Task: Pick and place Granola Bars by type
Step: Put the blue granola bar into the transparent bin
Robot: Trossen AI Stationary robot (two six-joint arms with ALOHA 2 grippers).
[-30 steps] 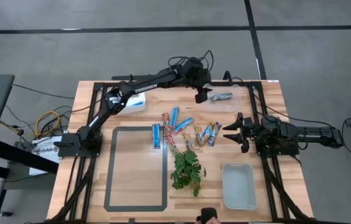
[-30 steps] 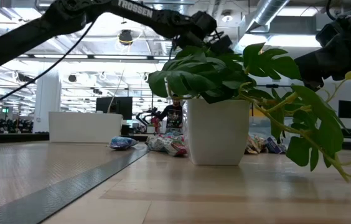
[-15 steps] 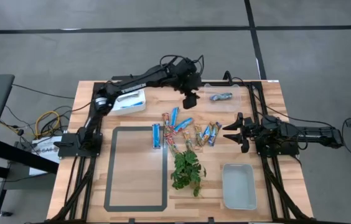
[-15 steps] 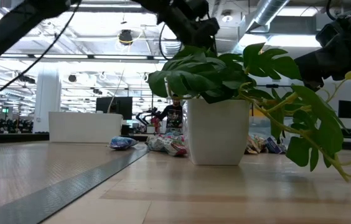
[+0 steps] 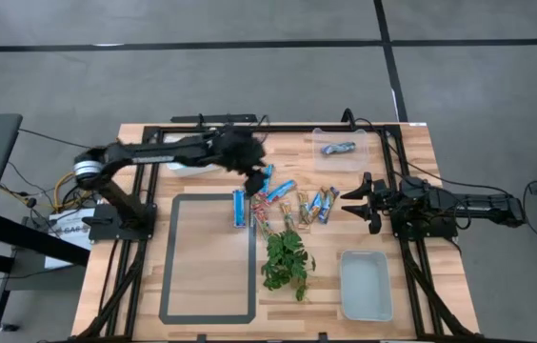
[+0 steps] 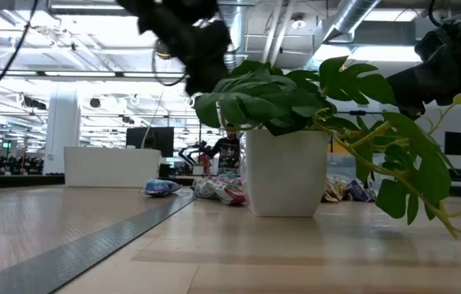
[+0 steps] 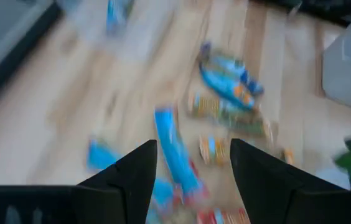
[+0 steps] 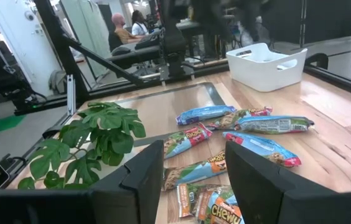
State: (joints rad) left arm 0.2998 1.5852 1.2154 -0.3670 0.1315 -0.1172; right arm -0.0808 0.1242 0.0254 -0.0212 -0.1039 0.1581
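Several granola bars [image 5: 288, 197] lie loose on the table's middle, blue-and-white, blue-and-tan and red-pink ones mixed; the right wrist view shows them [image 8: 238, 124] flat on the wood. One blue bar [image 5: 338, 148] lies in a clear container [image 5: 364, 157] at the far right. My left gripper [image 5: 253, 173] hovers open and empty above the far-left end of the pile, with blue bars [image 7: 172, 149] below its fingers. My right gripper [image 5: 354, 205] waits open, just right of the pile. A green potted plant stands near the pile.
A white bin [image 5: 202, 162] stands at the far left, partly under my left arm. A white tray [image 5: 365, 284] sits at the near right. A grey-framed mat [image 5: 208, 255] covers the near left. The middle of the low view is blocked by the plant's white pot [image 6: 286, 171].
My left gripper has swung from beside the clear container at the far right toward the table's left and near edge, and now stands above the pile's far-left end. The blue bar in the container has stayed put. My right arm has kept still.
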